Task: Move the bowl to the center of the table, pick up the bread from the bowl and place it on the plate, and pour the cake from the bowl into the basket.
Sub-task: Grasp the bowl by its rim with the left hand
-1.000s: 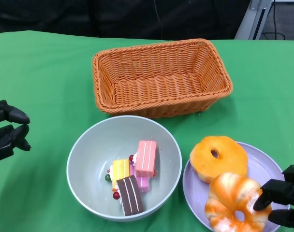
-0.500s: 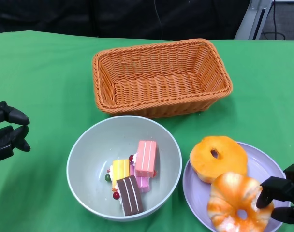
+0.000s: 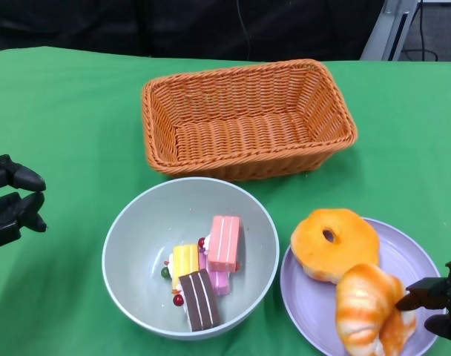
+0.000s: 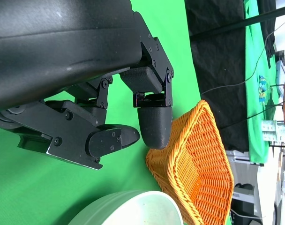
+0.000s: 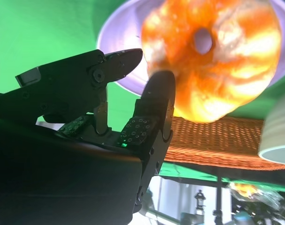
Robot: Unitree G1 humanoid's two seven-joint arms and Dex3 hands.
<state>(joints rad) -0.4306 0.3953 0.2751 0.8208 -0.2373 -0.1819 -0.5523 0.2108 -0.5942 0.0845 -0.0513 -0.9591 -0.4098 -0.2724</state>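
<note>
the robot's black left hand [image 3: 12, 199] sits at the 9 o'clock edge of the green cloth-covered table [image 3: 70, 111], fingers closed and holding nothing; the left wrist view shows the same hand [image 4: 133, 126] loose over bare green, well apart from everything.

toward the middle, at about 6 o'clock, stands the pale grey-green round bowl [image 3: 136, 215]. inside it lie the small cake slices [image 3: 205, 271]: a pink one, a yellow one and a dark brown striped one, bunched together with tiny red bits beside them.

beyond the bowl, at 12 o'clock, is the rectangular orange wicker basket [image 3: 248, 119], its near wall just beside the bowl's far rim.

at 4 to 5 o'clock lies the round lavender plate [image 3: 403, 256], just beside the bowl. on it rests a golden orange ring-shaped bread [image 3: 334, 236], and at the plate's near edge a second, glazed orange-and-white ring bread [image 3: 370, 311] stands tilted up on its edge, leaning at the first one.

at the far right the black right hand [image 3: 440, 300] has its fingertips [image 3: 412, 299] touching this tilted bread. in the right wrist view one finger [image 5: 156, 98] presses against the bread's [image 5: 213, 56] rim while another finger reaches alongside it, apart from the bread; whether the hand actually grasps the bread i cannot tell.
</note>
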